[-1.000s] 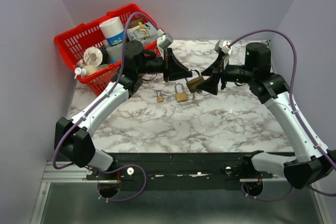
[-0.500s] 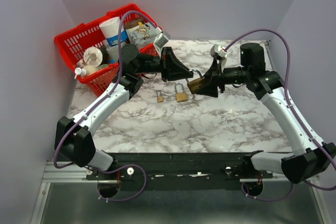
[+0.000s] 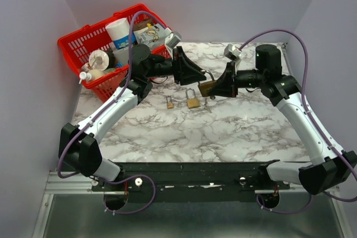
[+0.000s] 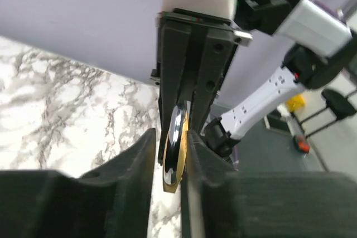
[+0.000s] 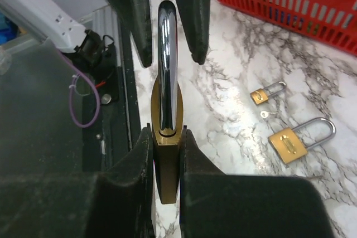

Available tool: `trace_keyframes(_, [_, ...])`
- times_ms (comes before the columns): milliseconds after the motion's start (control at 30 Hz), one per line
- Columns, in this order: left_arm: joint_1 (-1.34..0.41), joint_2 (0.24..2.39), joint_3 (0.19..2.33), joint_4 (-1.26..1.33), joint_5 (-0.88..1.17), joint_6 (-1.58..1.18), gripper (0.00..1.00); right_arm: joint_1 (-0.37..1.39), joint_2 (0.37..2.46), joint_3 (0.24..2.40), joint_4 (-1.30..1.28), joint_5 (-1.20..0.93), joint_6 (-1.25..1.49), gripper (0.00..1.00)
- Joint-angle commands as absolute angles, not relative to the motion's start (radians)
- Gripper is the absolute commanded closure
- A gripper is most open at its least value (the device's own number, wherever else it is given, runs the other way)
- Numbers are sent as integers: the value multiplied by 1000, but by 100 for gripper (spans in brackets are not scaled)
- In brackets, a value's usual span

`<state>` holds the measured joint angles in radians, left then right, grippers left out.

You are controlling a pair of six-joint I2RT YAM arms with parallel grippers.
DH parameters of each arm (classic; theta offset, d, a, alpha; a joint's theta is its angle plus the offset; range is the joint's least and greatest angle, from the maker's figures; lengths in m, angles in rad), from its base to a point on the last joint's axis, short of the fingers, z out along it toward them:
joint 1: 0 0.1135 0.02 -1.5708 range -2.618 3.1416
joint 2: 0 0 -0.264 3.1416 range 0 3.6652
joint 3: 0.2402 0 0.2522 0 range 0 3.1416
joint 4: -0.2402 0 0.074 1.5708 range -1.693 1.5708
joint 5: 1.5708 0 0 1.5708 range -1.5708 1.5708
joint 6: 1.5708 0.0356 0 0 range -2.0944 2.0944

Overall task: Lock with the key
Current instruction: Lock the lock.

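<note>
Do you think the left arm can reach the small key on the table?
Probably yes: the key lies uncovered between the small padlock and the bigger padlock, near the left fingers.

The white left arm (image 3: 114,110) and white right arm (image 3: 305,122) bend inward, wrists level, pincers meeting tip to tip. The right pincer (image 5: 166,137) is clamped on a brass padlock (image 5: 166,176). The left pincer (image 4: 170,137) stands slightly parted around its steel shackle (image 5: 167,54).
</note>
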<state>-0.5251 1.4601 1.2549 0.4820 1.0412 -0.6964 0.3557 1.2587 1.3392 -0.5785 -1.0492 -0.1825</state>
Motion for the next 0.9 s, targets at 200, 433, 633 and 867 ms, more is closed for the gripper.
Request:
trace_keyframes(200, [-540, 1393, 1209, 262, 591, -761, 1, 359, 1166, 1243, -276, -724, 34, 99])
trace_keyframes(433, [-569, 1460, 1267, 219, 454, -814, 5, 385, 1190, 1258, -284, -638, 28, 99])
trace_keyframes(633, [-601, 1466, 1264, 256, 345, -873, 3, 445, 1187, 1269, -298, -468, -30, 99])
trace_keyframes(867, [-664, 1512, 1343, 181, 209, -923, 1, 506, 1200, 1272, -276, -270, -61, 99])
